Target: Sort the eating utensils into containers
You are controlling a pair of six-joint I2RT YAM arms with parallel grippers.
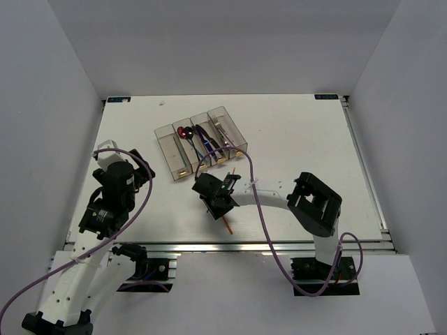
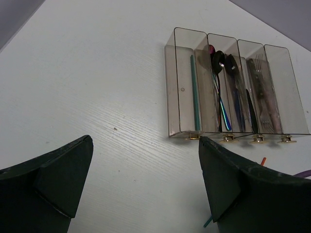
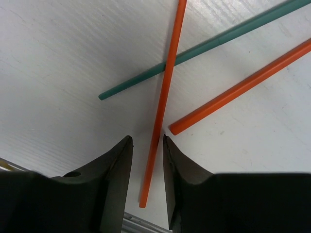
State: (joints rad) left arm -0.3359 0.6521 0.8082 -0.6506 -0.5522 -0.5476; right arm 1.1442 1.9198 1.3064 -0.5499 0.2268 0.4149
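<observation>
- Inside the four joined bins, already sorted: binned teal chopstick, spoons, knives, forks.
- On the desk, still to sort: loose teal chopstick, long orange chopstick, second orange chopstick.
- Right fingers: narrowly apart astride the long orange chopstick, not clamped.
- Left fingers: wide apart, empty.
- Bin tags: no legible writing.

Bright, even overhead light, faint soft shadows, sharp wrist close-ups.
</observation>
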